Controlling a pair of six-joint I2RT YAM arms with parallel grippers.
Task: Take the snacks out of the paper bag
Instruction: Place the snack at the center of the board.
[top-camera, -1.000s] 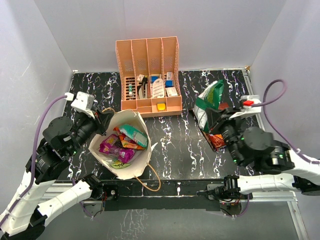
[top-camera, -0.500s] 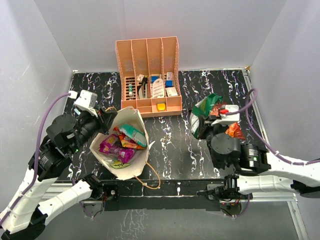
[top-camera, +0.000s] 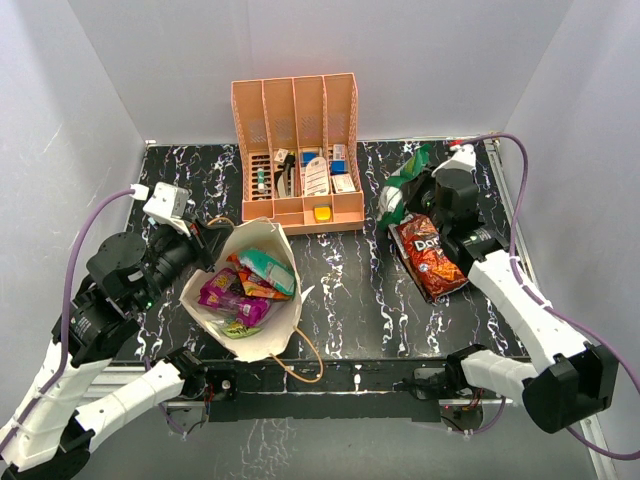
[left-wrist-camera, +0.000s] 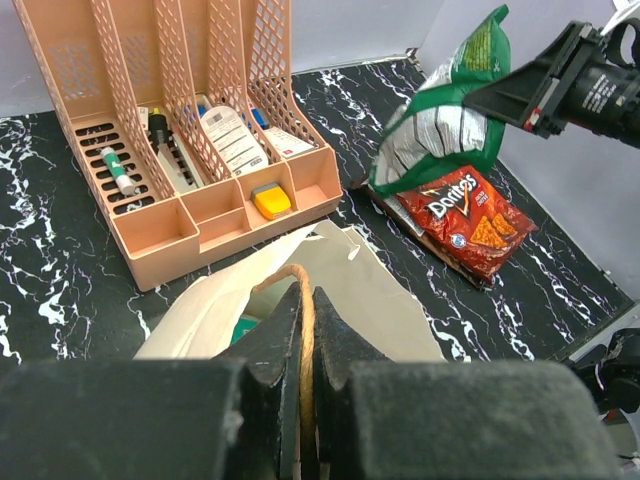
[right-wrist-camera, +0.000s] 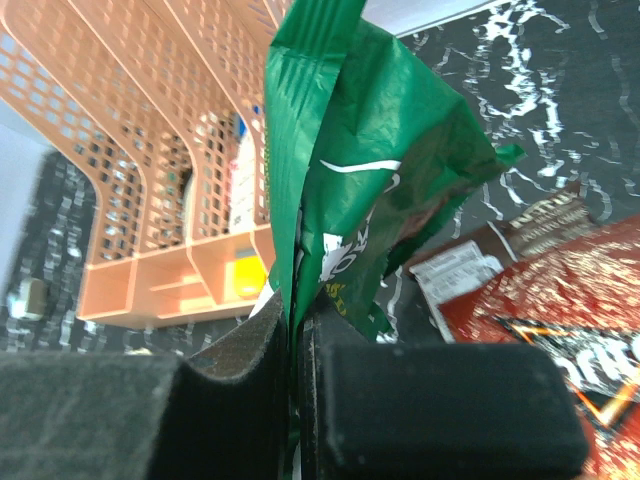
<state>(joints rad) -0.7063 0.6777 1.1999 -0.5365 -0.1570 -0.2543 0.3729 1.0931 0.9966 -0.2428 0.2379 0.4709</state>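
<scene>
The tan paper bag (top-camera: 262, 245) stands open at the front left, with purple (top-camera: 222, 292), orange and teal-white (top-camera: 268, 268) packets inside. My left gripper (top-camera: 212, 236) is shut on the bag's cord handle (left-wrist-camera: 300, 300) at its rim (left-wrist-camera: 335, 262). My right gripper (top-camera: 425, 188) is shut on the green packet (top-camera: 403, 188), held in the air at the back right; it fills the right wrist view (right-wrist-camera: 350, 190). The red Doritos bag (top-camera: 430, 258) lies flat on the table below it, also in the left wrist view (left-wrist-camera: 465, 215).
A peach slotted organizer (top-camera: 297, 150) with small boxes and bottles stands at the back centre, just left of the green packet. The enclosure's white walls close in the black marbled table (top-camera: 350, 290). The bag's second cord handle (top-camera: 308, 362) hangs over the front edge.
My right arm has moved somewhat towards the back, still on the right, carrying the green packet lower. The Doritos bag now lies uncovered. The left gripper keeps its hold.
</scene>
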